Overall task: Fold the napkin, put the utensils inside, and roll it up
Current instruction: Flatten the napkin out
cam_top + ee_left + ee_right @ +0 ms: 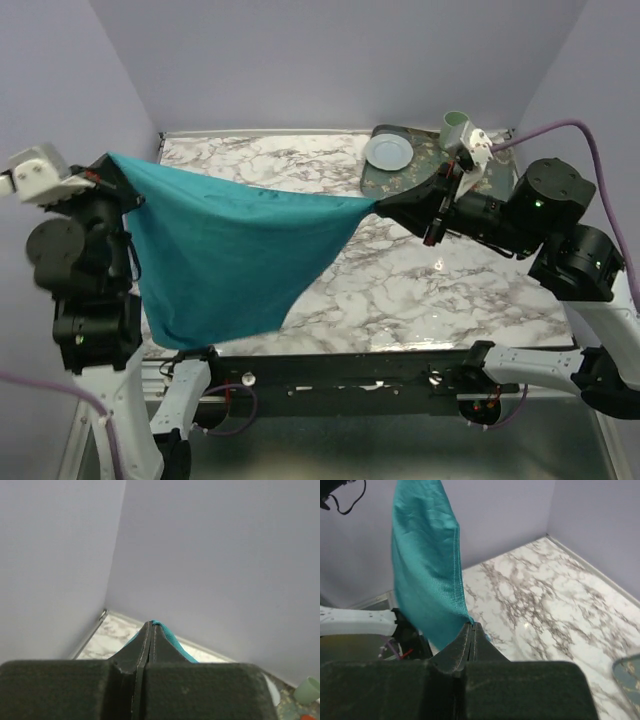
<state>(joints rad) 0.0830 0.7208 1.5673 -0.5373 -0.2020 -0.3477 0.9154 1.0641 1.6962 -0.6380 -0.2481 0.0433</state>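
The teal napkin (225,250) hangs in the air, stretched between my two grippers above the marble table (450,290). My left gripper (108,160) is shut on its far left corner, high at the left wall; a teal edge (172,640) shows past the tips in the left wrist view. My right gripper (378,204) is shut on the opposite corner, right of centre; the cloth (427,575) hangs from its tips (472,626). The napkin's bottom corner droops toward the table's front edge. The utensils are out of view.
A patterned grey-green tray (420,175) at the back right holds a small pale plate (387,152) and a light green cup (455,128). The cup's rim also shows in the left wrist view (307,690). Lilac walls close in the table.
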